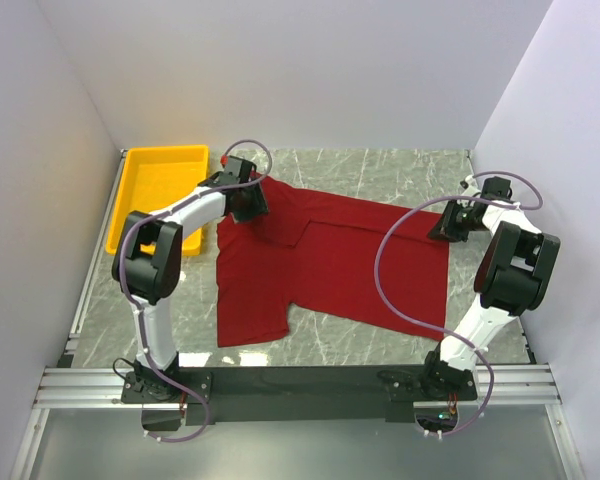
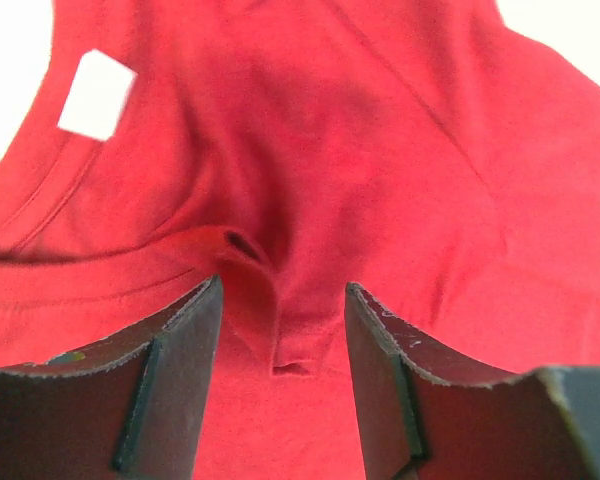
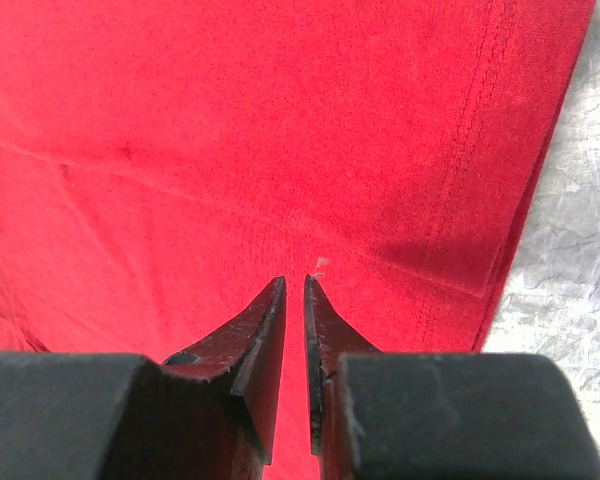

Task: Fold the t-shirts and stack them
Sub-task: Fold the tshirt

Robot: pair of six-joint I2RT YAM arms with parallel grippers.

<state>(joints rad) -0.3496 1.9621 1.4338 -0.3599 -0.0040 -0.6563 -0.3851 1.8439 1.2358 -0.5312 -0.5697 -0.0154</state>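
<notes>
The dark red t-shirt (image 1: 330,265) lies spread on the marble table, one sleeve pointing toward the front left. My left gripper (image 1: 248,203) is at its far left corner by the collar. In the left wrist view this gripper (image 2: 280,300) is open, its jaws astride a raised ridge of the t-shirt (image 2: 400,150), with the white neck label (image 2: 97,94) at upper left. My right gripper (image 1: 448,225) is at the shirt's right edge. In the right wrist view it (image 3: 293,282) is nearly closed on the t-shirt (image 3: 180,120), close to the stitched hem.
A yellow plastic tray (image 1: 150,190) stands at the far left, just beside my left arm. White walls close in the left, back and right sides. Bare marble (image 1: 370,335) shows in front of the shirt, and a strip of it (image 3: 580,250) right of the hem.
</notes>
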